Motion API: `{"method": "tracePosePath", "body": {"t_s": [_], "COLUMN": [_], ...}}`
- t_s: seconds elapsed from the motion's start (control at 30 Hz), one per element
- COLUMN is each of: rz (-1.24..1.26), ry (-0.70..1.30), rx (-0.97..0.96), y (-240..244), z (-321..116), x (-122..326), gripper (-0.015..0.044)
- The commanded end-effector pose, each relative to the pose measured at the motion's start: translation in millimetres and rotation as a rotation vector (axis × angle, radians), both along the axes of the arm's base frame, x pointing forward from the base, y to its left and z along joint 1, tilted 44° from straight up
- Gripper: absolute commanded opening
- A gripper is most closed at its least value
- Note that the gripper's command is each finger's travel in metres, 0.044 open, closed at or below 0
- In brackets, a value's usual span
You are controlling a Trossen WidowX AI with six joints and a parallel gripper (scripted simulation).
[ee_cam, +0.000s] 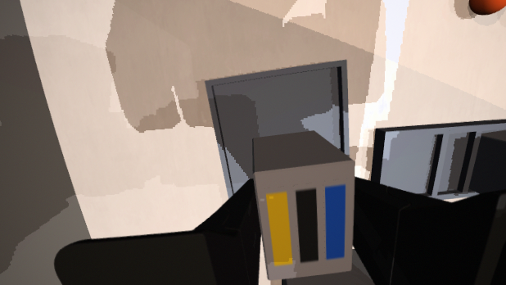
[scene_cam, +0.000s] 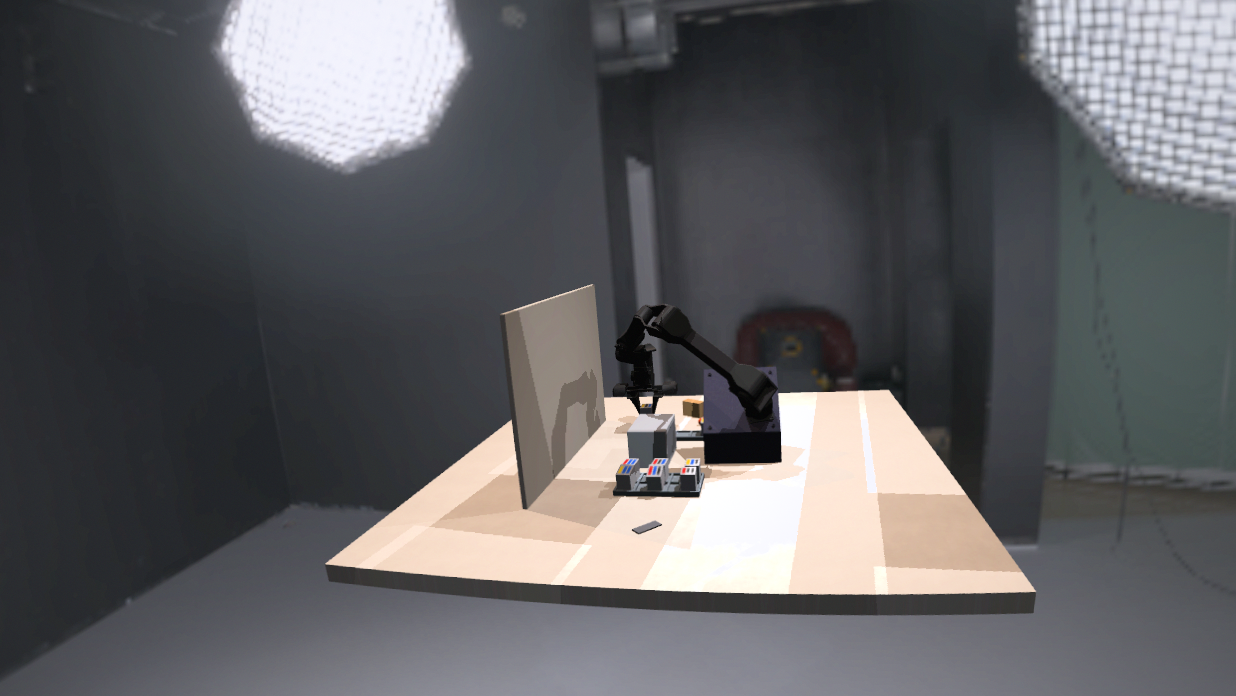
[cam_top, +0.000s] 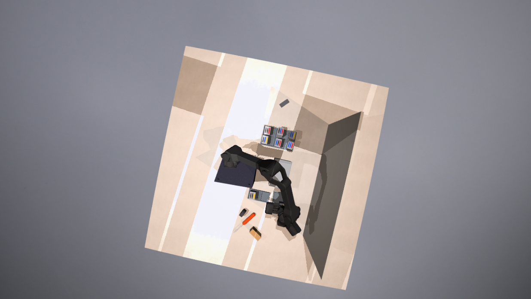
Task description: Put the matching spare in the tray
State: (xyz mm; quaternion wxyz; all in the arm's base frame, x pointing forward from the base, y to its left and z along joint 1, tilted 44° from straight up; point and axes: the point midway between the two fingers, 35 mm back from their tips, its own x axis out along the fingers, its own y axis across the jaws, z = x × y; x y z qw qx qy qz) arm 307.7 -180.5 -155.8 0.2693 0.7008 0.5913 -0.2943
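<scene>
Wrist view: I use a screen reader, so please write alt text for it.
A small grey spare with yellow, black and blue stripes is clamped between the gripper's black jaws, above a shallow grey tray on the tan table. Another grey tray-like holder sits to the right.

no readable text, only colour bars

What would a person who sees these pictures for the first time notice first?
In the wrist view, the hand is shut on a small grey block with yellow, black and blue stripes, held just above a grey tray. From outside, a tall beige panel stands on edge on the table's left side, beside the black arm. In front of them a rack holds more striped blocks.
</scene>
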Motion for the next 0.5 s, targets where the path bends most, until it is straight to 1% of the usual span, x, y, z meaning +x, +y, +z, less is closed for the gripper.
{"method": "tracePosePath", "body": {"t_s": [0.0, 0.47], "rz": [-0.007, -0.007], "ry": [-0.002, -0.002], "rx": [0.004, 0.006], "y": [3, 14], "z": [-2, -11], "x": [1, 1], "gripper": [0.0, 0.0]}}
